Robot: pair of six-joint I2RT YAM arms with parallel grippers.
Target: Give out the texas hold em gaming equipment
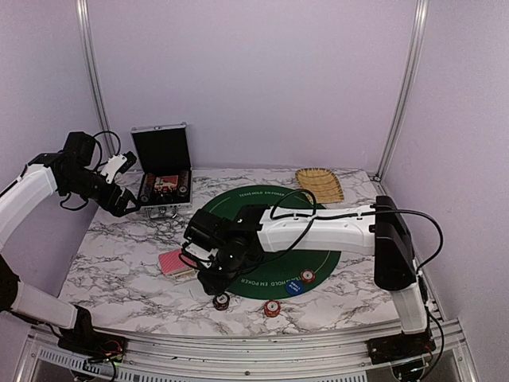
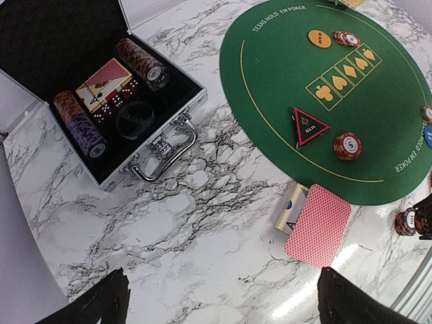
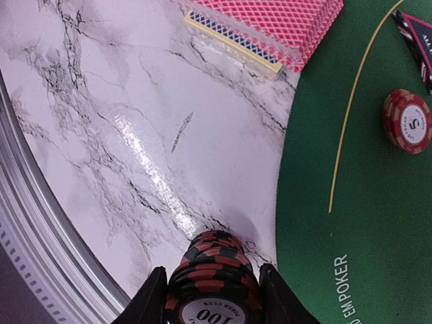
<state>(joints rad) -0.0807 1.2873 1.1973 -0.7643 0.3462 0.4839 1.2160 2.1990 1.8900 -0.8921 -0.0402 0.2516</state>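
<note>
My right gripper pinches a stack of poker chips near the edge of the table, beside the green mat. My left gripper is spread wide. If I tilt, chips could slip and roll off.

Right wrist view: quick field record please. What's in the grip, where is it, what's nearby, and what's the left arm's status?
right gripper: shut on chip stack
held item position: over marble table, at the green mat edge; contact with table unclear
nearby: card deck on marble; second chip pile on mat
left gripper: open, empty, above marble
</note>
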